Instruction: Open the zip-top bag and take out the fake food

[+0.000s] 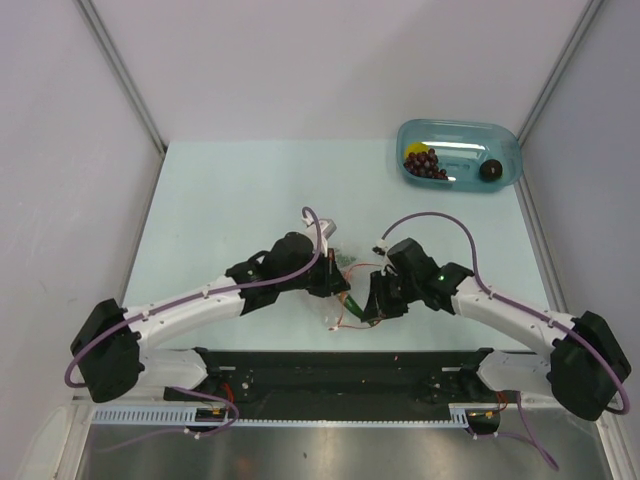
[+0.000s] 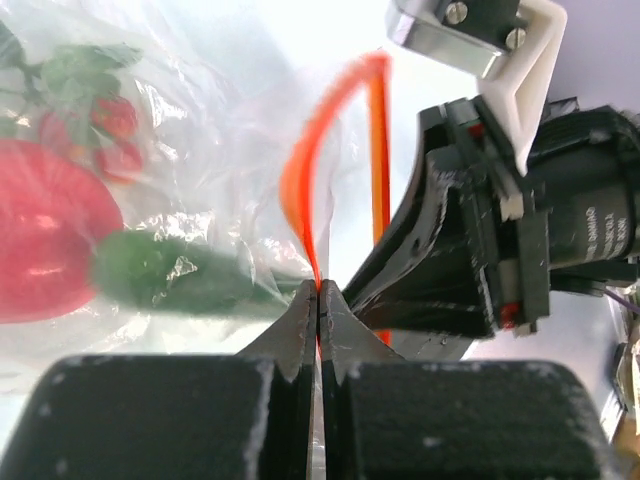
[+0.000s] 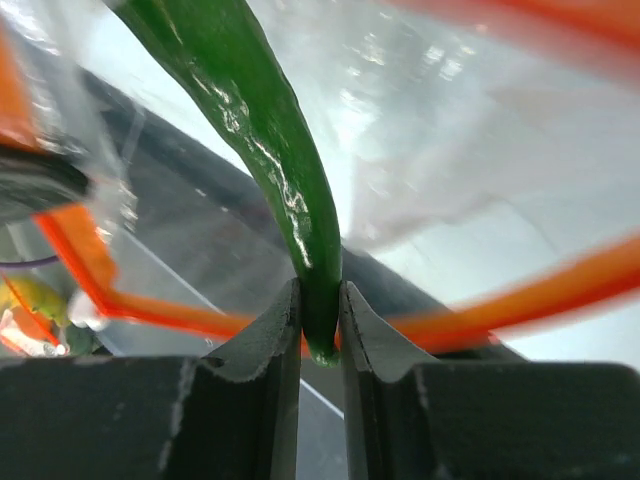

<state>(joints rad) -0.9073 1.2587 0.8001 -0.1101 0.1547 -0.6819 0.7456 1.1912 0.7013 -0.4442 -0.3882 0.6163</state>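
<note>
At 6 o'clock on the counter (image 1: 250, 190), zip-top bag (image 1: 345, 300) is gripped: left end effector (image 2: 318, 298) closed on its orange zipper strip (image 2: 300, 180), right end effector (image 3: 320, 318) clamped on the green vegetable (image 3: 285, 170).

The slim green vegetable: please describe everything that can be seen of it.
The slim green vegetable is a long, slightly curved piece, dark green and glossy like smooth plastic. It narrows toward one end, and this end is pinched between the two fingers of the right tool. From there its body extends away inside the clear, crinkly zip-top bag. The bag's orange zipper strip passes close beside the pinched end. In the left wrist view the vegetable lies next to a red fruit.
</note>
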